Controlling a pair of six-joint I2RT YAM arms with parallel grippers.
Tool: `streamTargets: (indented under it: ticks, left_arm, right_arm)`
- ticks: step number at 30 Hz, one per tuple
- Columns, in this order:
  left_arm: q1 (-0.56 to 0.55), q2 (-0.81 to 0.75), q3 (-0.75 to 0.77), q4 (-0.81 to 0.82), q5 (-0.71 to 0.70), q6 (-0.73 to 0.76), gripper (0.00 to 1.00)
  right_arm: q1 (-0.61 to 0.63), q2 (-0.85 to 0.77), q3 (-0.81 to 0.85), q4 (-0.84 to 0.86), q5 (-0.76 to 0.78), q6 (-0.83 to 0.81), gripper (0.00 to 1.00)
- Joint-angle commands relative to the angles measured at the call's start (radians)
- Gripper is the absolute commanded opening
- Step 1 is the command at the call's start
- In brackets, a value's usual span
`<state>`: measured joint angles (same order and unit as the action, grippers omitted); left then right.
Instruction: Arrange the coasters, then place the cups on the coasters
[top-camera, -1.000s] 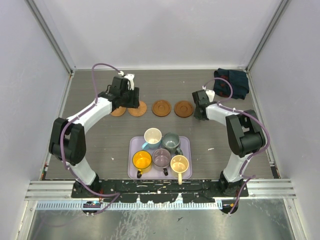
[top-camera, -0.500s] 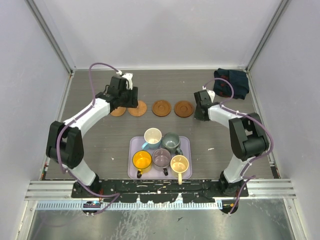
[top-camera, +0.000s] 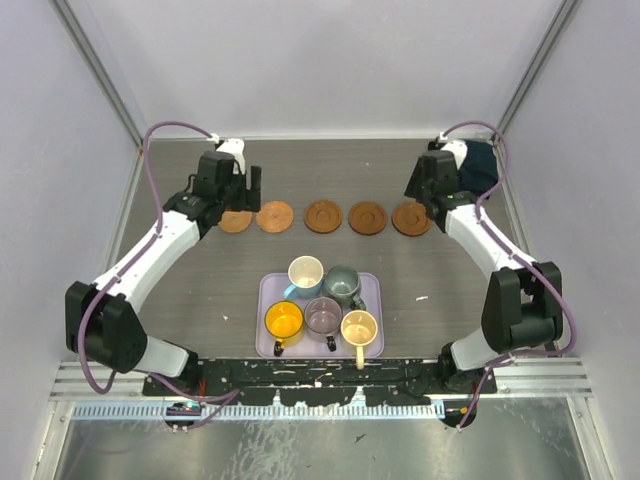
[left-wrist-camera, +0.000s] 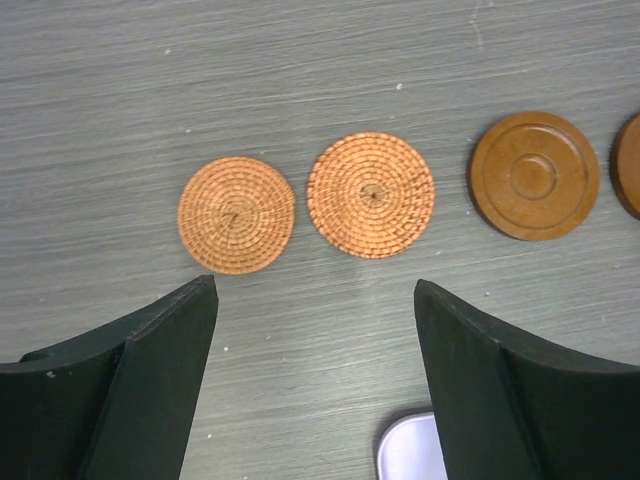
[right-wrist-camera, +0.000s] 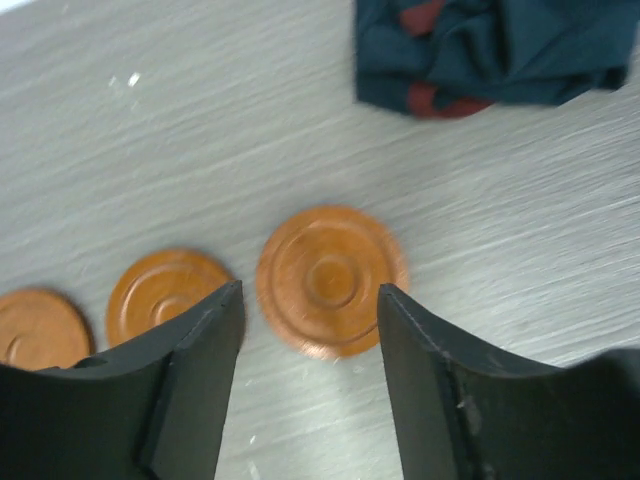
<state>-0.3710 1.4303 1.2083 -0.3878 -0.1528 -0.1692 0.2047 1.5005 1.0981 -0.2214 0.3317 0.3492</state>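
Several round brown coasters lie in a row across the table's middle, from the leftmost coaster (top-camera: 236, 221) to the rightmost coaster (top-camera: 411, 218). The two on the left are woven (left-wrist-camera: 237, 214) (left-wrist-camera: 371, 194); the others are ringed wood (right-wrist-camera: 332, 280). Several cups stand on the lilac tray (top-camera: 267, 290), among them a white cup (top-camera: 305, 272) and an orange cup (top-camera: 284, 321). My left gripper (top-camera: 243, 186) (left-wrist-camera: 315, 290) hangs open and empty above and behind the woven coasters. My right gripper (top-camera: 428, 184) (right-wrist-camera: 310, 292) is open and empty above the rightmost coaster.
A dark blue folded cloth (top-camera: 476, 163) (right-wrist-camera: 490, 50) lies at the back right corner, just behind the right gripper. The cell's white walls close in on three sides. A corner of the tray (left-wrist-camera: 410, 452) shows under the left gripper.
The right gripper has opened and left a coaster at the right end of the row, then risen back. The left gripper has opened wider and pulled back to the left.
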Motion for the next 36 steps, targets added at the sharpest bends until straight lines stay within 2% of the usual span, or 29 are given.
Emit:
streamTargets:
  ticks: [1, 2, 4, 8, 13, 19, 24, 31, 33, 36]
  left_arm:
    - [0.006, -0.051, -0.013, -0.021, -0.13, 0.028, 0.83]
    - [0.007, -0.056, -0.015, -0.028, -0.155, 0.03, 0.84]
    - [0.013, -0.07, -0.025, -0.029, -0.184, 0.036, 0.86]
    - [0.017, -0.106, -0.085, 0.025, -0.217, 0.04, 0.87]
    - [0.018, -0.102, -0.142, 0.041, -0.156, 0.007, 0.87]
    - [0.018, -0.144, -0.208, 0.028, -0.12, -0.021, 0.86]
    - [0.018, -0.209, -0.268, 0.041, -0.112, -0.044, 0.87]
    - [0.017, -0.243, -0.326, 0.043, -0.111, -0.079, 0.87]
    - [0.017, -0.272, -0.351, 0.053, -0.113, -0.091, 0.9]
    - [0.018, -0.321, -0.39, 0.065, -0.138, -0.101, 0.93]
  right_arm:
    - [-0.084, 0.029, 0.052, 0.141, 0.029, 0.002, 0.66]
    - [-0.097, 0.039, 0.058, 0.163, 0.03, 0.005, 0.7]
    - [-0.118, 0.06, 0.065, 0.207, 0.03, 0.01, 0.72]
    - [-0.134, 0.105, 0.068, 0.249, 0.014, 0.01, 0.72]
    - [-0.134, 0.15, 0.063, 0.183, 0.035, 0.026, 0.68]
    - [-0.135, 0.062, -0.014, 0.239, 0.104, 0.02, 0.67]
    - [-0.134, -0.031, -0.098, 0.366, 0.077, 0.039, 0.68]
    - [-0.134, 0.082, 0.101, 0.115, -0.042, 0.055, 0.64]
    - [-0.134, 0.082, 0.099, 0.102, -0.086, 0.061, 0.64]
    - [-0.134, 0.027, 0.015, 0.177, -0.105, 0.062, 0.64]
